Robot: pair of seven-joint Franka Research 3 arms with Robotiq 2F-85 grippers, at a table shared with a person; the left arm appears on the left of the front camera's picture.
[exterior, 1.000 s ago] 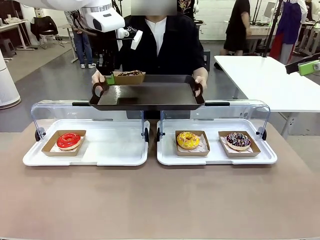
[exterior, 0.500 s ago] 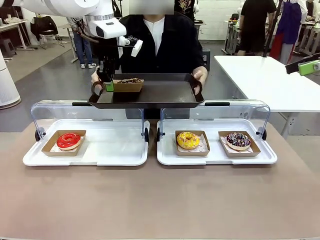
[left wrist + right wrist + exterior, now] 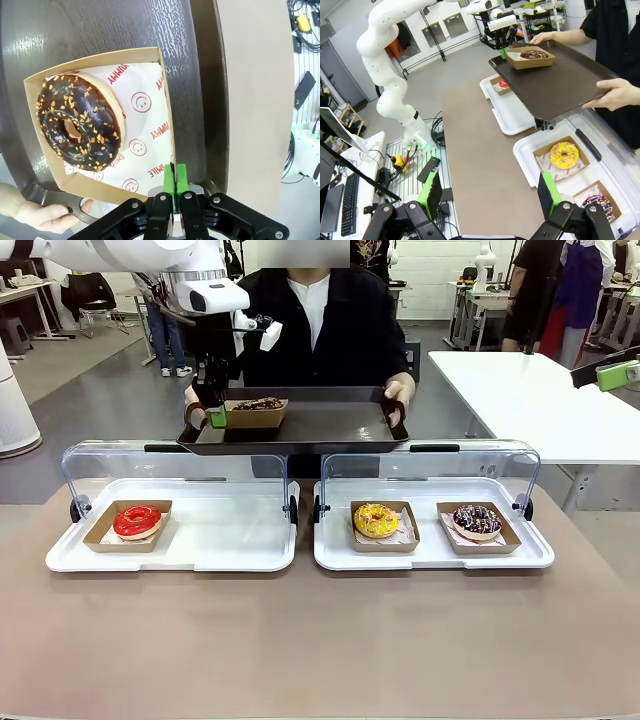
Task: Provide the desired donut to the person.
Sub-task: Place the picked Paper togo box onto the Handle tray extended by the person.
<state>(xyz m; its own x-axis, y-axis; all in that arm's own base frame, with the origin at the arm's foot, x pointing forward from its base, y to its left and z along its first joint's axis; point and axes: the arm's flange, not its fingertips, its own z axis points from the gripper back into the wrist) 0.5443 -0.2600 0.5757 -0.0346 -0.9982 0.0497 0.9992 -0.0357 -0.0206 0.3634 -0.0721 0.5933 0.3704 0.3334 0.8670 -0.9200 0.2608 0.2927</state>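
The left gripper [image 3: 216,418] reaches over to the far side of the worktop [image 3: 320,640]. Its jaws are narrowed onto the left end of the near wall of the cardboard box [image 3: 262,416], and in the left wrist view the green pads of the gripper [image 3: 174,172] pinch that thin wall. The chocolate donut [image 3: 97,120] with nut bits lies in the box on printed paper.

The box sits at the left end of the dark tray [image 3: 320,430], its gripped wall just beside the tray's raised rim [image 3: 210,75]. The person holds the tray by both end handles. One hand [image 3: 196,403] is close beside the gripper and the other hand [image 3: 398,395] is at the right end. To the right of the box, the tray floor lies open.

Below and nearer, two white trays [image 3: 230,540] [image 3: 435,558] lie side by side. Their clear lids [image 3: 100,455] [image 3: 500,455] stand raised along the far edge, just under the dark tray. The left white tray holds a red donut [image 3: 137,522] at its left end. The right white tray holds a yellow donut [image 3: 376,520] and a dark sprinkled donut [image 3: 477,521].

The near brown worktop is open. The right gripper [image 3: 490,195] hangs off to the right with its jaws wide, holding nothing. A white table [image 3: 540,400] stands at the far right.
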